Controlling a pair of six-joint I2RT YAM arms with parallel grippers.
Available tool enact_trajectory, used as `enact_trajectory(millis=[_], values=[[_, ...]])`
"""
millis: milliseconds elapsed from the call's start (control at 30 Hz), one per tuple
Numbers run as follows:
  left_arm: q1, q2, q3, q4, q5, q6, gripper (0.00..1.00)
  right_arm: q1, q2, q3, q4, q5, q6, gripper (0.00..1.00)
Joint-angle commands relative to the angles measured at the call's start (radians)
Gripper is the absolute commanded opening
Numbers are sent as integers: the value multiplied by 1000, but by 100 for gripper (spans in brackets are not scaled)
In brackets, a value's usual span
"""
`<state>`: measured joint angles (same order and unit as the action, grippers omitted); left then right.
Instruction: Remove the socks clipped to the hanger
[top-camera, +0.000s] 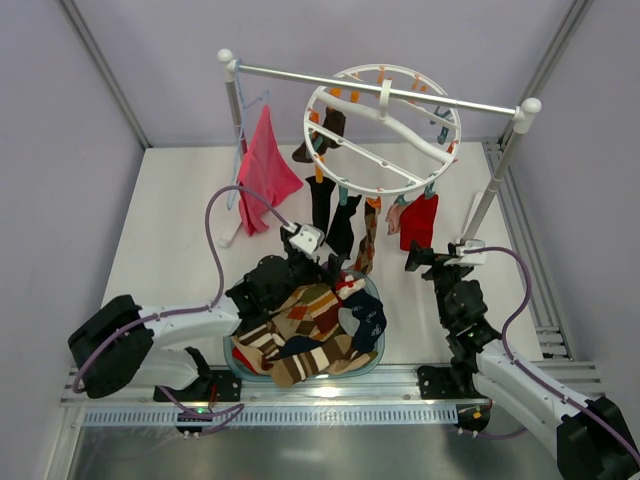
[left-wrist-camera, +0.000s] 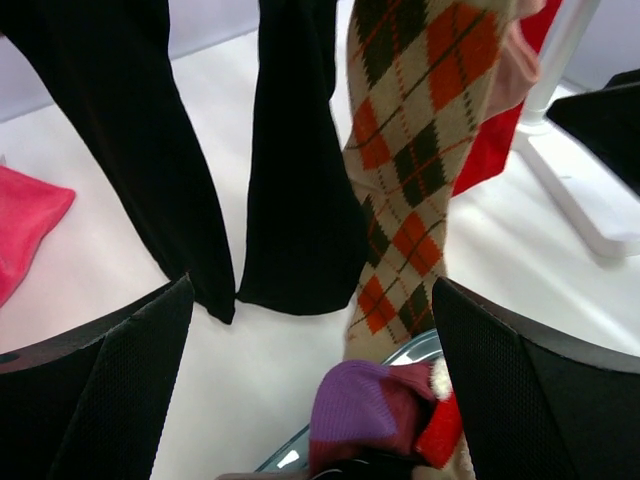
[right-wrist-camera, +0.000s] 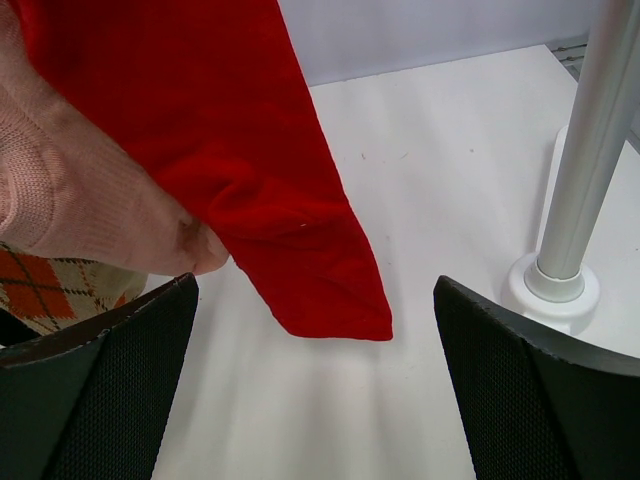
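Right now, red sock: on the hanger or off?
On. The red sock hangs from the rim of the hanger; the right gripper is open, not gripping it.

— What sort of place are you working in?
— A robot test cell. You have plain grey wall panels (top-camera: 50, 150) in aluminium struts (top-camera: 100, 70), a bare white table (top-camera: 170, 230), and the left arm (top-camera: 185, 322) and right arm (top-camera: 515, 380) bolted to a slotted metal rail (top-camera: 350, 412).
— Not a home?
— No. Your drying rack (top-camera: 290, 75) stands on the tabletop.
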<state>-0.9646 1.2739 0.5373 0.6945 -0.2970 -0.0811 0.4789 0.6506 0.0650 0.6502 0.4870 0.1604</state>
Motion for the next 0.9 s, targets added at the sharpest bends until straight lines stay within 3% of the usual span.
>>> enact_trajectory(millis=[0, 233, 633, 667, 700, 767, 800, 867], values=[[38, 56, 7, 129, 15, 7, 99, 4, 4, -7, 60, -7, 2, 99], [96, 177, -7, 348, 87, -19, 100, 6, 20, -4, 68, -16, 1, 100], [102, 337, 82, 428, 96, -25, 99, 4, 24, -4, 74, -22, -4, 99], [101, 341, 81, 438, 90, -25, 93, 6, 26, -2, 74, -22, -2, 100], [102, 344, 79, 448, 85, -25, 74, 6, 26, -4, 75, -27, -2, 100], [102, 347, 72, 473, 81, -23, 48, 4, 29, -2, 77, -25, -2, 100], [102, 349, 67, 482, 75, -26, 21, 4, 30, -2, 77, -25, -2, 100], [101, 347, 59, 511, 62, -29, 8, 6, 30, -2, 78, -28, -4, 100]])
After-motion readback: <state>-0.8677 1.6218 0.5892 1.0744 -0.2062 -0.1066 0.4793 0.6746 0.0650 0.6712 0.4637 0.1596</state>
